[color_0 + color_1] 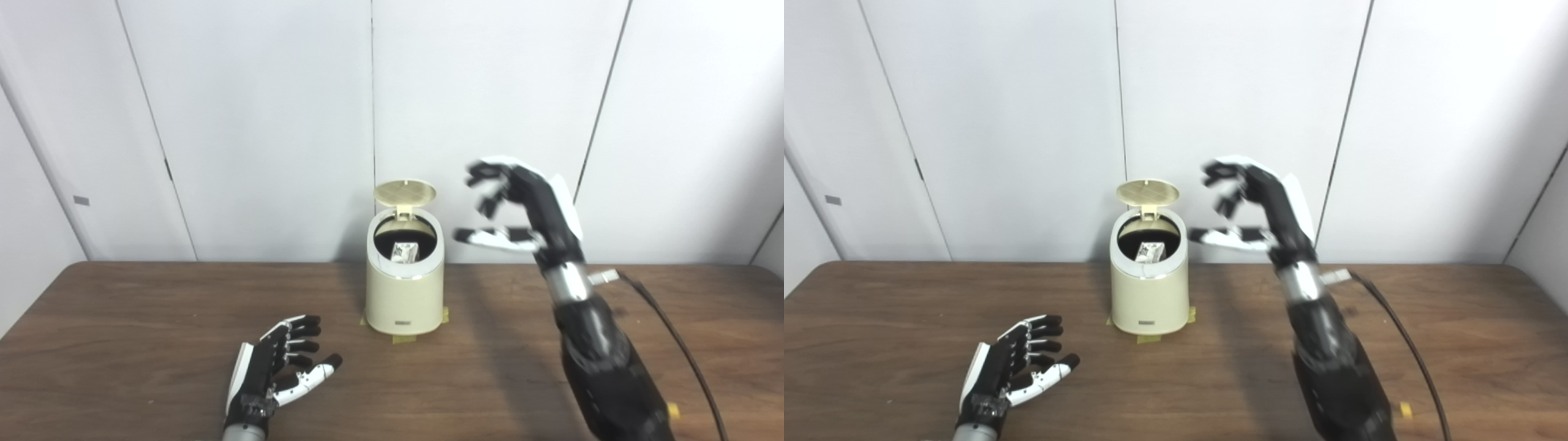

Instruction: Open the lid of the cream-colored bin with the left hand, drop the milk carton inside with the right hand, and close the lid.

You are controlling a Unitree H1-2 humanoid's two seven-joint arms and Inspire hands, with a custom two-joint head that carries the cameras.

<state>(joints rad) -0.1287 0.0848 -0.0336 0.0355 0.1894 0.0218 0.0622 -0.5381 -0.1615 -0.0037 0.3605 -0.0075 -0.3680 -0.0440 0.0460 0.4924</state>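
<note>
White wall panels back a brown wooden counter where the cream bin stands near the far edge, its lid tipped upright and the milk carton already inside. The right hand hovers empty beside the rim, fingers spread; the left hand lies open and empty on the counter, well apart. The lid looks light and hinged, best pressed down from its top, with open room all round the bin.

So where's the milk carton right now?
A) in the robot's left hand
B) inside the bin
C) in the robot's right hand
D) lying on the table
B: the milk carton shows through the opening of the cream-colored bin, whose lid stands up; the right hand and left hand hold nothing.
</note>
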